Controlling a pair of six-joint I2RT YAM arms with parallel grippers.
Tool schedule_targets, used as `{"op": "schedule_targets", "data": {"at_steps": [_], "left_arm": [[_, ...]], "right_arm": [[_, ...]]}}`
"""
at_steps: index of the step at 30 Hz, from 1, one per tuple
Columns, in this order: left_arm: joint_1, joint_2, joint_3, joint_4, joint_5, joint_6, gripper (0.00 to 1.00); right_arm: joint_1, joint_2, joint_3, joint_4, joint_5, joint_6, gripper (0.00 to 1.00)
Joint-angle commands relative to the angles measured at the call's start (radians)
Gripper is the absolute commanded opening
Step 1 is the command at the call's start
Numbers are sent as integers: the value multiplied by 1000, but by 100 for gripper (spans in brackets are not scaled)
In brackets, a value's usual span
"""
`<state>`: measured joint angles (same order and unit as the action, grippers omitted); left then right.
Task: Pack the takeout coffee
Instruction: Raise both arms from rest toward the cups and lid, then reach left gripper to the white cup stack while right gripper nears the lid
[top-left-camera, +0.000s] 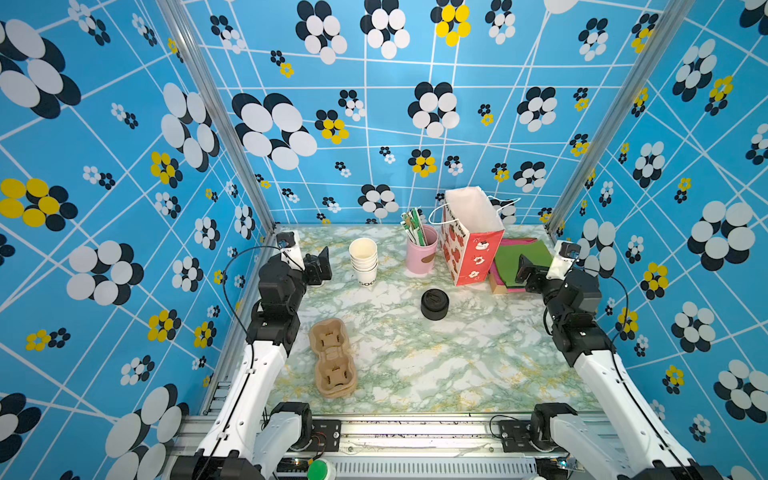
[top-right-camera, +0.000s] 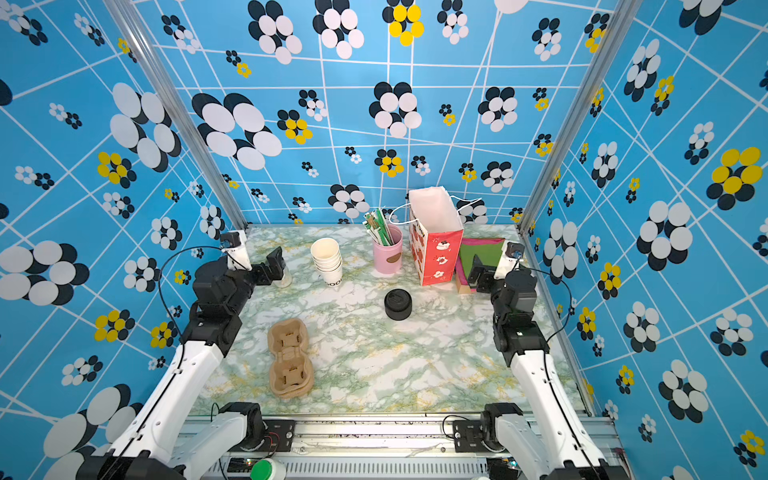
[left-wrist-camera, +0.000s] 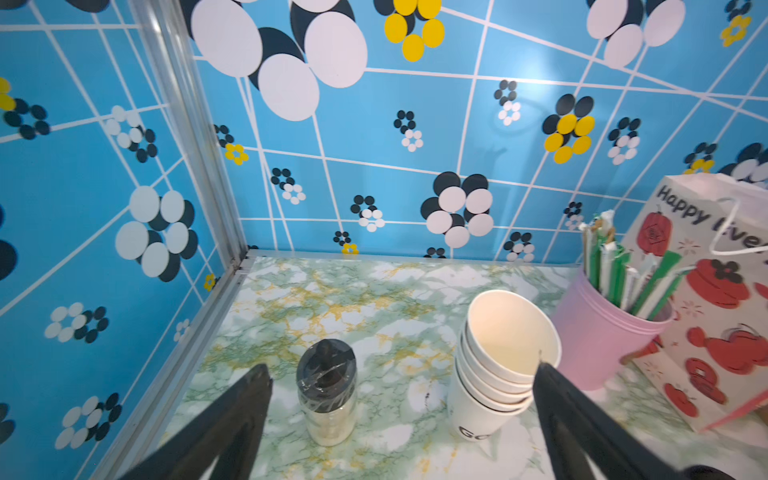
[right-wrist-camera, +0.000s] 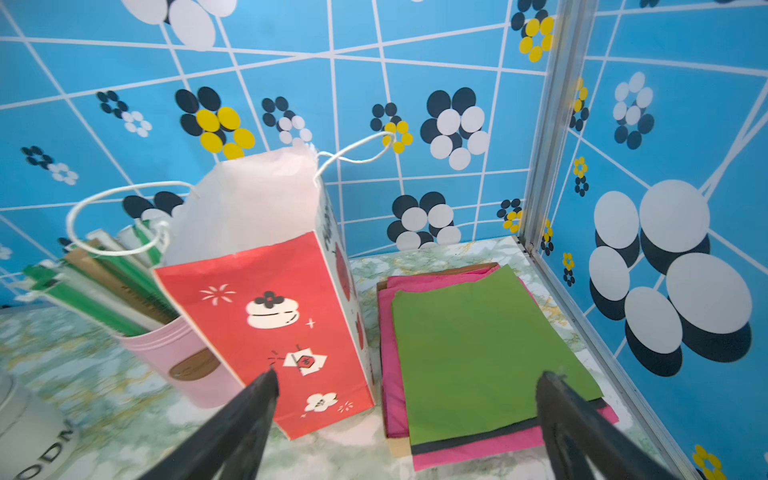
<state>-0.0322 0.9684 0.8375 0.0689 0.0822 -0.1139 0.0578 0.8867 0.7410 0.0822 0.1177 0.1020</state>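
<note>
A: Over the green-marbled tabletop (top-left-camera: 457, 365) we see no lidded takeout coffee, only the cup stack (top-left-camera: 363, 259) near the far edge and the lid pile (top-left-camera: 434, 304) mid-tabletop.
B: Left gripper (top-left-camera: 319, 266) and right gripper (top-left-camera: 525, 268) gape empty. We risk lifting several nested cups together.

Left of centre in a top view, the left claw (top-right-camera: 275, 261) hides most of a small bottle (top-right-camera: 286, 280); the left wrist view crops the paper bag (left-wrist-camera: 706, 324).
</note>
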Motion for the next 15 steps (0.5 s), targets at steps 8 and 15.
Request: {"op": "schedule_targets", "data": {"at_steps": [8,15], "left_arm": [[2,98,137,-353,352,-139,98],[-34,226,347,-536,248,-259,91]], "right_arm": [[362,58,327,-426,16,-82,93],[619,280,500,-466,142,-185,94]]}}
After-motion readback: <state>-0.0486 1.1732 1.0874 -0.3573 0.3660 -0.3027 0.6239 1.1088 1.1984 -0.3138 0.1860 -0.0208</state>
